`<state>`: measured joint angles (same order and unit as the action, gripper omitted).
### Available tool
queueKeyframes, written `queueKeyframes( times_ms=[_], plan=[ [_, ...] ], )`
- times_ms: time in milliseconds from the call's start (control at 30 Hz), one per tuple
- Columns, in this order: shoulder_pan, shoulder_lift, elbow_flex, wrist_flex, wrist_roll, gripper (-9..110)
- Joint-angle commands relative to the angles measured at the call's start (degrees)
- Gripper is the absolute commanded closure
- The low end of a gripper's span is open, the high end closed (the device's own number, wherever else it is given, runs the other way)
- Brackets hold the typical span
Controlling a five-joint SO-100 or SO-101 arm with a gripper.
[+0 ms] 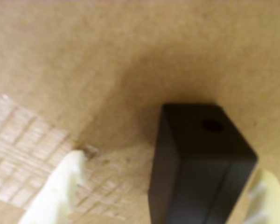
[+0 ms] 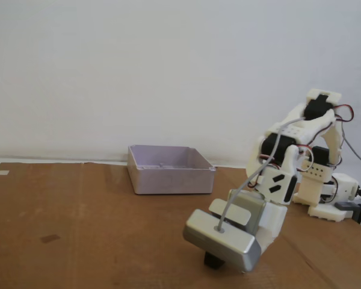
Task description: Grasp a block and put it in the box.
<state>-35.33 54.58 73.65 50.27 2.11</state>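
In the wrist view the black block stands on the brown cardboard surface, with a small round hole in its top face. My gripper is open around it. The left finger is a clear gap away from the block, while the right finger sits close against its far side. In the fixed view the block shows only as a dark bit under the silver camera housing, which hides the fingers. The pale lilac-grey box rests farther back, to the left of the arm.
The white arm and its base stand at the right of the cardboard-covered table. A strip of woven-pattern surface shows at the left in the wrist view. A white wall lies behind the table.
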Motion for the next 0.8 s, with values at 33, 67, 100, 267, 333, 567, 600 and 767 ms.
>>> queueKeyframes(
  times_ms=[33,67,100,267,333,567,600,767],
  plan=[
    [1.49,2.11,-5.54,-1.93,-0.26,59],
    [1.76,2.02,-5.45,-1.93,-0.26,59],
    [1.93,2.02,-5.36,-1.93,-0.26,59],
    [2.81,2.02,-5.27,-1.93,-0.26,59],
    [3.08,2.02,-5.27,-1.93,-0.26,59],
    [3.69,1.93,-5.27,-1.85,-0.26,59],
    [3.69,1.93,-5.27,-1.85,-0.26,59],
    [3.78,0.62,-5.71,-1.85,-0.26,59]
  ],
)
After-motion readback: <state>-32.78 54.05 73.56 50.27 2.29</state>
